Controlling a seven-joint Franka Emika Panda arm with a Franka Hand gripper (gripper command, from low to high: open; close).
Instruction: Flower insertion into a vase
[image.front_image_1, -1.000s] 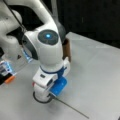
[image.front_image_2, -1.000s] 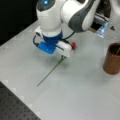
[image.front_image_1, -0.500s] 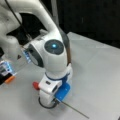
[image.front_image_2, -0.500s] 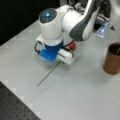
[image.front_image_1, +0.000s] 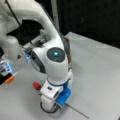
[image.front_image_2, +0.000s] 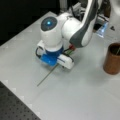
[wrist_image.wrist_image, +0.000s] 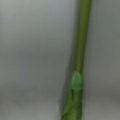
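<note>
One flower lying flat on the table, gripper low over it.
Jaws are open; stem fills wrist view, likely lined up for grasp. Vase upright near table's far edge.

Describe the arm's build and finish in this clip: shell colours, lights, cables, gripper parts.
The arm has glossy white rounded shells with dark grey joint bands. A round cap glows blue in both front views. A black cable loops beside the wrist. The gripper has a white body under a blue bracket.
</note>
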